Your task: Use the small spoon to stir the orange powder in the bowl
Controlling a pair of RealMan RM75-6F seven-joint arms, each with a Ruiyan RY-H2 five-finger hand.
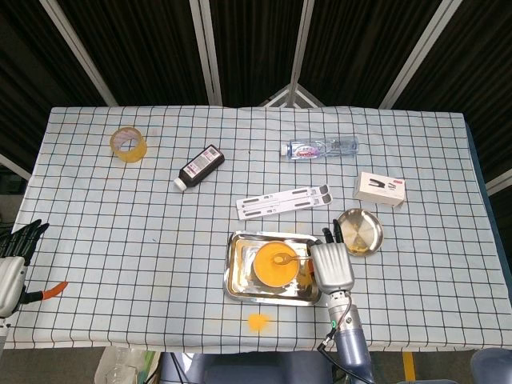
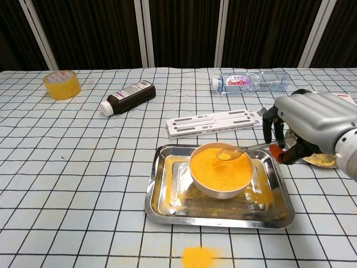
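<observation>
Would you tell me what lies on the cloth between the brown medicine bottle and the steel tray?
Nothing does: in the head view, only bare checked tablecloth runs from the brown bottle to the tray; the white slotted strip lies off to one side.

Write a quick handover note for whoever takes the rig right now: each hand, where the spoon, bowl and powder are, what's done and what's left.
Right hand: holds the spoon by its handle, at the right of the tray.
Left hand: at the table's left edge, holding nothing, away from the job.
Bowl: sits in the tray, full of orange powder. The spoon's tip is held up over the bowl, above the powder.
Spilt powder lies in the tray and in a patch on the cloth in front of it.
Done: spoon picked up and brought to the bowl.
Left: stir the powder, without spilling more.
</observation>
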